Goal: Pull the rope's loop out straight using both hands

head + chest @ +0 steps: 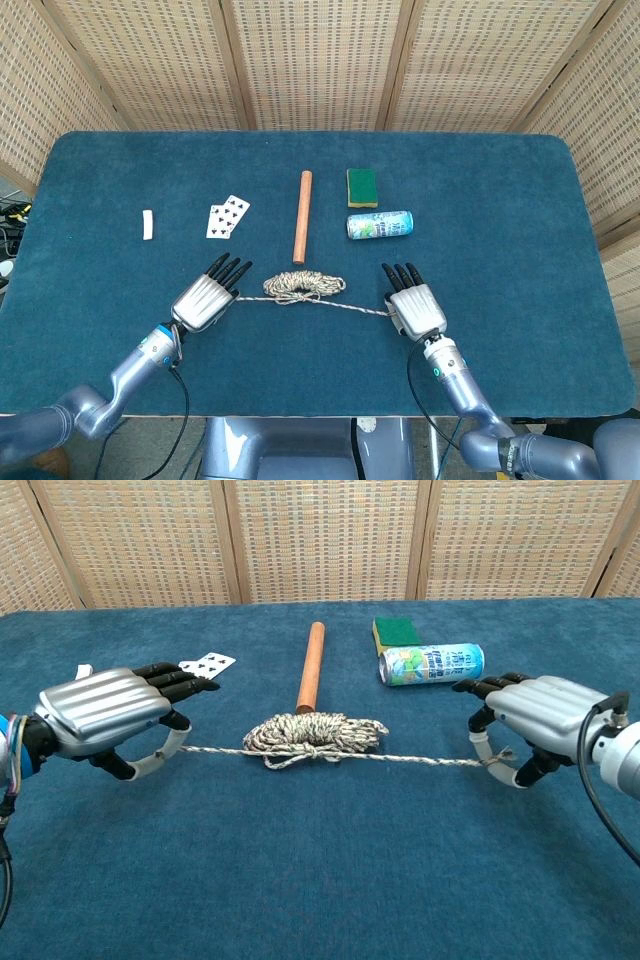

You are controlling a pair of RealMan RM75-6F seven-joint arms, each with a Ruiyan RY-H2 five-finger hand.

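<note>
Robot hands sit wide apart on the blue tabletop (520, 260): we see the left robot hand (100, 712) pinching one end of the rope (312, 736) and the right robot hand (535, 715) pinching the other. Between them the rope runs taut, with its coiled bundle lying in the middle, just in front of a wooden stick (311, 665). Behind lie a can (431, 664), a sponge (396, 632) and playing cards (227, 216).
</note>
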